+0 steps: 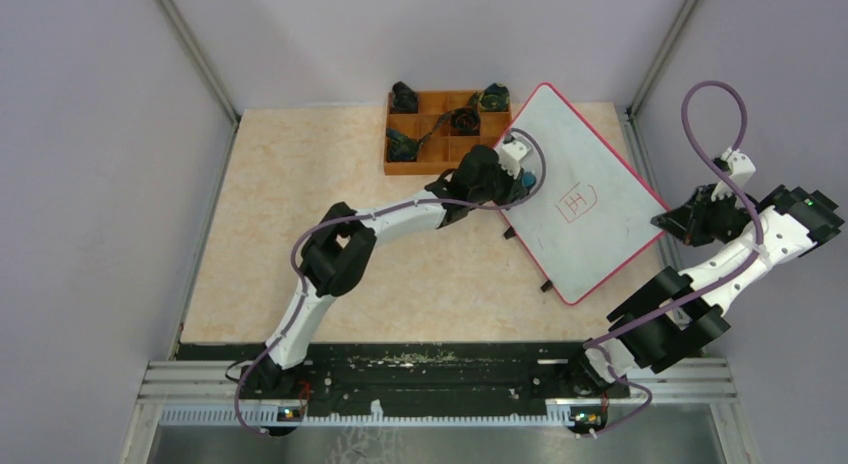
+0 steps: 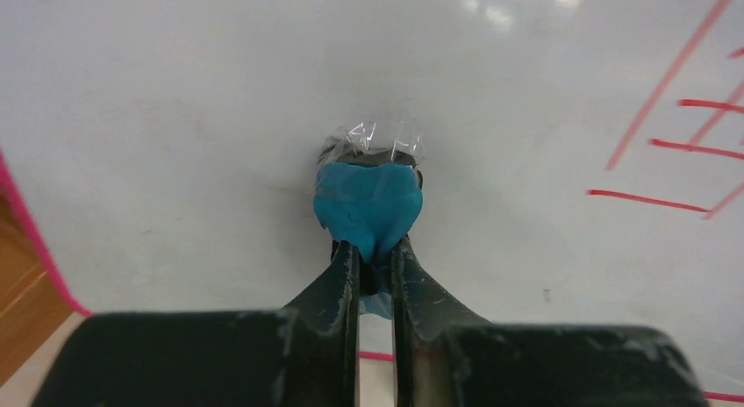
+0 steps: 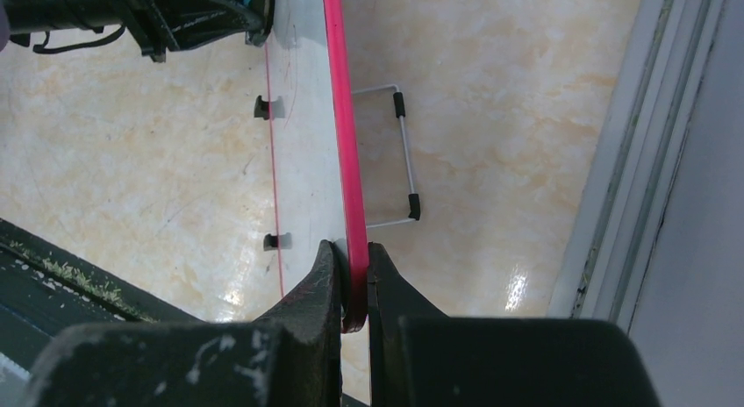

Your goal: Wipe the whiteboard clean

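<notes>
The whiteboard (image 1: 585,194), white with a thin red rim, stands tilted at the table's right, with a red handwritten mark (image 1: 577,201) near its middle. My left gripper (image 1: 524,180) is shut on a small blue eraser (image 2: 368,205) topped with clear tape, pressed against the board's white face (image 2: 193,117) left of the red strokes (image 2: 693,126). My right gripper (image 3: 354,275) is shut on the board's red rim (image 3: 344,144) at its right corner; it also shows in the top view (image 1: 668,221).
An orange compartment tray (image 1: 440,131) with dark items stands at the back, just left of the board. The board's wire stand (image 3: 404,153) and black feet (image 3: 263,107) rest on the beige table. A wall post (image 3: 640,161) runs close on the right.
</notes>
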Robot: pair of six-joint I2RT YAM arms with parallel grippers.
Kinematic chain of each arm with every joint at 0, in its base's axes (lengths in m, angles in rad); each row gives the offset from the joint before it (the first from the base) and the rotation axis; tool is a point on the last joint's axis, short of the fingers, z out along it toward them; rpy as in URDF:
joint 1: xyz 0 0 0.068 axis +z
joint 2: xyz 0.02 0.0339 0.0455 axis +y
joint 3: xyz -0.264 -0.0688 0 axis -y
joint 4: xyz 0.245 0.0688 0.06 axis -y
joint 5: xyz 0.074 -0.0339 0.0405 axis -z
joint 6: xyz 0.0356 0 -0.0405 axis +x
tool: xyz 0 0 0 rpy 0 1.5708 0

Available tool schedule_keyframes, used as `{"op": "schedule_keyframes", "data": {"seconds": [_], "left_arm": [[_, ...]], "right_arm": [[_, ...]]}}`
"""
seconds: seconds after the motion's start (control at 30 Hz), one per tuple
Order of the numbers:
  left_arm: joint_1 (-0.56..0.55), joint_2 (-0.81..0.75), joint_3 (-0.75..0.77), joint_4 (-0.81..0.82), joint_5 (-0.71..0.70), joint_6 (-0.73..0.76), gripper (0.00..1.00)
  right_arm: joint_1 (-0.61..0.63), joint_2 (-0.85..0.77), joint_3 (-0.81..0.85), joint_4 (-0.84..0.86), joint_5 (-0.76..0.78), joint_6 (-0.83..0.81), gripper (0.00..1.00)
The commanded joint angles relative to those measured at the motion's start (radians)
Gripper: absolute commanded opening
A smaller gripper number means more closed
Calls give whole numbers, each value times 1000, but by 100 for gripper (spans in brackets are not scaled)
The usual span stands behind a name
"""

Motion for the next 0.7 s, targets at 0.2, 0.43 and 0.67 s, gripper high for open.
{"op": "schedule_keyframes", "data": {"seconds": [0.2,0.43,0.67], "left_arm": [[69,79,96,-107,1,-2,0],[-42,63,139,-103,11,-11,0],[-188,62,181,-82,19,-32,0]], "right_arm": [[43,-13,-38,3,90,-125,0],[45,-9,-37,3,90,-126,0],[44,-14,-21,3,94,-117,0]]}}
